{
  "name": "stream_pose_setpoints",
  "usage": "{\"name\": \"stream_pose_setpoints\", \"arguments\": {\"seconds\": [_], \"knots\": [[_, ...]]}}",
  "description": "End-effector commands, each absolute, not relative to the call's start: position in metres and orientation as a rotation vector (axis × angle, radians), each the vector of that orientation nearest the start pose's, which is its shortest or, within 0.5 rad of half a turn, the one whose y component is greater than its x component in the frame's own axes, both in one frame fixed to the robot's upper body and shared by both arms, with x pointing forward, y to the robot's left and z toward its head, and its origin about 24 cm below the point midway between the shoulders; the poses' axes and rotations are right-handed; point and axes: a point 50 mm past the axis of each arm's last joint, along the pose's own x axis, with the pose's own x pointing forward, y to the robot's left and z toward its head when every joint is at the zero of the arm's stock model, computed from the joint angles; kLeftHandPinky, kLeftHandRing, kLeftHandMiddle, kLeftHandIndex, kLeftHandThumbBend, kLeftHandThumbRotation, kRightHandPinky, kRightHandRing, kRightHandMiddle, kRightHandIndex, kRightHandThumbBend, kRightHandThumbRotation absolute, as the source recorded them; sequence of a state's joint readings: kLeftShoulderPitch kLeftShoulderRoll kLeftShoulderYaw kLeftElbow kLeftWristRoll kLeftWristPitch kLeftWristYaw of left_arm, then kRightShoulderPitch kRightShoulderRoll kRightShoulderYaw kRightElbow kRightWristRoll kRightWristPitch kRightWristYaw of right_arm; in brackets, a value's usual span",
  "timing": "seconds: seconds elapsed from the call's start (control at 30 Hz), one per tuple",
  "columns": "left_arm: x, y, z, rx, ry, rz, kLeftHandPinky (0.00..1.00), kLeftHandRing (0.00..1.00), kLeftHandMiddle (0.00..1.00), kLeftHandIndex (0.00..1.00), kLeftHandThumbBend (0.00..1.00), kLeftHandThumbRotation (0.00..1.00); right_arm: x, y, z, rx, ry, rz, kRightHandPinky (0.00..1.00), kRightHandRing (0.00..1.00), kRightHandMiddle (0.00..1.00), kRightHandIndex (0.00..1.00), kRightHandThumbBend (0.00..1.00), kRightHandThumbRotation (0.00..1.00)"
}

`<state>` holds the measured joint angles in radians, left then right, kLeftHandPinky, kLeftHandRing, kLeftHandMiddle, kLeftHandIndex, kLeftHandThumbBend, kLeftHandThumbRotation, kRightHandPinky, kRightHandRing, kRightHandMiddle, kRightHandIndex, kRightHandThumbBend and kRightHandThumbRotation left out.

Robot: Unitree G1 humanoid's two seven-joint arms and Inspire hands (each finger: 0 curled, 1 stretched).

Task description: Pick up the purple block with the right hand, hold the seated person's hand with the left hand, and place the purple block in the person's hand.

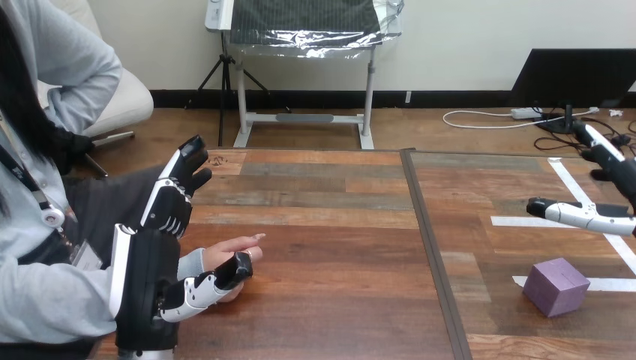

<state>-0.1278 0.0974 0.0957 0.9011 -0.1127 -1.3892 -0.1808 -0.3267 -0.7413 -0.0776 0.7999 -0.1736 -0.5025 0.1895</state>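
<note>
Left hand at the person's hand, nothing gripped yet.
Its fingers stand straight, thumb clear of that hand; right hand is spread, apart from the purple block on the tabletop.

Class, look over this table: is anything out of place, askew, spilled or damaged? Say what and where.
Nothing looks spilled or damaged. Only the purple block sits a little askew: at the table's right side, it is turned at an angle to the white tape strip that it overlaps.
</note>
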Motion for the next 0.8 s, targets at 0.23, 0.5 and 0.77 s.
{"name": "stream_pose_setpoints", "arguments": {"seconds": [0.23, 0.5, 0.77], "knots": [[0.227, 0.184, 0.024, 0.105, -0.69, -0.035, 0.88, 0.92, 0.93, 0.89, 1.0, 0.6, 0.305, -0.328, 0.095, -0.864, -0.058, 0.027, 1.0, 1.0, 1.0, 1.0, 1.0, 0.54], [0.227, 0.184, 0.024, 0.106, -0.684, -0.035, 0.87, 0.92, 0.93, 0.89, 1.0, 0.6, 0.307, -0.33, 0.089, -0.918, -0.007, 0.05, 1.0, 1.0, 1.0, 1.0, 1.0, 0.49], [0.226, 0.184, 0.023, 0.102, -0.683, -0.037, 0.87, 0.92, 0.93, 0.89, 1.0, 0.59, 0.307, -0.332, 0.082, -0.971, 0.04, 0.071, 1.0, 1.0, 1.0, 1.0, 1.0, 0.49]]}}
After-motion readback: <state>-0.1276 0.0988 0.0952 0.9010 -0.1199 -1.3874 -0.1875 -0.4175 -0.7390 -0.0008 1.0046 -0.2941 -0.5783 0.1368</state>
